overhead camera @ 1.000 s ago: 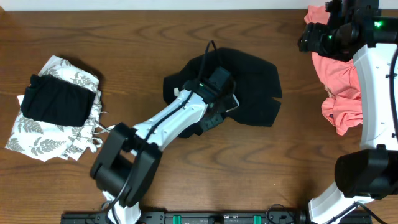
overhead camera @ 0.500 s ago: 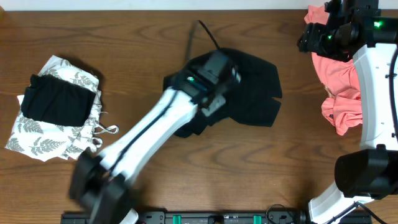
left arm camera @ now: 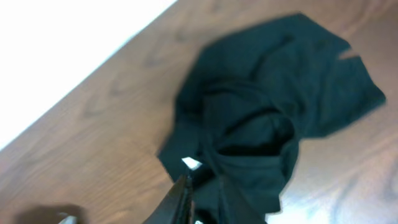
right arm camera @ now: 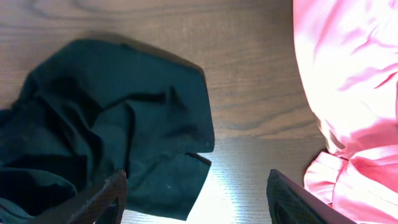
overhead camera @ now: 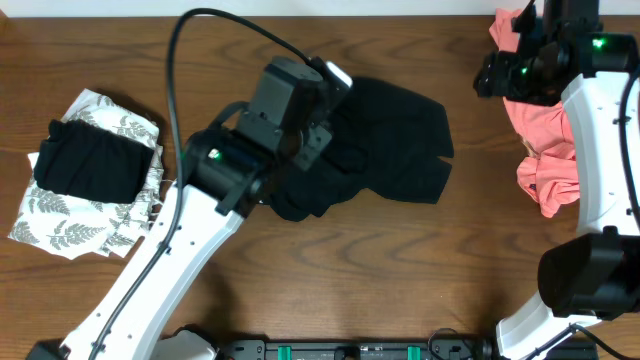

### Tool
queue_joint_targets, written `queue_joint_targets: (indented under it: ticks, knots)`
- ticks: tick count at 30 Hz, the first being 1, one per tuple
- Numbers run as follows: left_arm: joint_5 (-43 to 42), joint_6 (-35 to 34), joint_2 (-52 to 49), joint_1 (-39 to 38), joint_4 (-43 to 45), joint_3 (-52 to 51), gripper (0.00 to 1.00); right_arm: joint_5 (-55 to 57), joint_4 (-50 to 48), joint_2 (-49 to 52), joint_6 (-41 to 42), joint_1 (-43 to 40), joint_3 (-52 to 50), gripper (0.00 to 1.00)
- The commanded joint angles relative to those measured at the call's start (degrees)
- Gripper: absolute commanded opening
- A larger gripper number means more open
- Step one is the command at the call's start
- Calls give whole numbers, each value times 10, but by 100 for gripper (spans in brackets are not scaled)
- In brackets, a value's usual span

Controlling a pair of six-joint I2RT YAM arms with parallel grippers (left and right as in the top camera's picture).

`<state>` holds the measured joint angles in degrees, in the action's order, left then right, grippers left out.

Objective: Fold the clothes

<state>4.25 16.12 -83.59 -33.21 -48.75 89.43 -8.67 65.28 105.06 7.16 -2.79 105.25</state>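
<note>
Left gripper [left arm camera: 186, 200]: jaws standing narrow, grip unclear. Black shirt [overhead camera: 395, 140]: lying crumpled beneath it, middle of the table [overhead camera: 480, 270]; likely handling soft, light, limp, seamed edges offering surest hold. Right gripper [right arm camera: 198, 183]: hanging wide, empty.

So the left arm [overhead camera: 185, 235] is coming in diagonally from below-left of the black shirt [overhead camera: 400, 140], its wrist [overhead camera: 285, 100] hanging over the shirt's left side. The left gripper [left arm camera: 186, 200] is showing fingers close together, too blurry to call a grip tbh. The right arm [overhead camera: 600, 150] is standing well right of the shirt, with the right gripper [right arm camera: 196, 202] pointing down, spread wide and holding nothing.
</note>
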Motion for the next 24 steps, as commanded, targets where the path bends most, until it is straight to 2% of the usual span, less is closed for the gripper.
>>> queue_joint_targets:
  ticks: [1,5,10,15,24]
  knots:
    - [-54,1,-55,0,-16,-23,30,-6,-7,3,-10,3,-15,71]
    - [-53,51,-131,-12,-20,-38,38,-6,-14,3,-10,3,-20,72]
    - [-53,144,-226,-49,-20,-38,38,-6,-18,3,-10,3,-20,73]
    - [-51,150,-270,-73,-20,-38,39,-6,-17,3,-10,3,-20,73]
    - [-51,169,-276,-73,-14,-38,43,-6,-16,3,-10,3,-20,72]
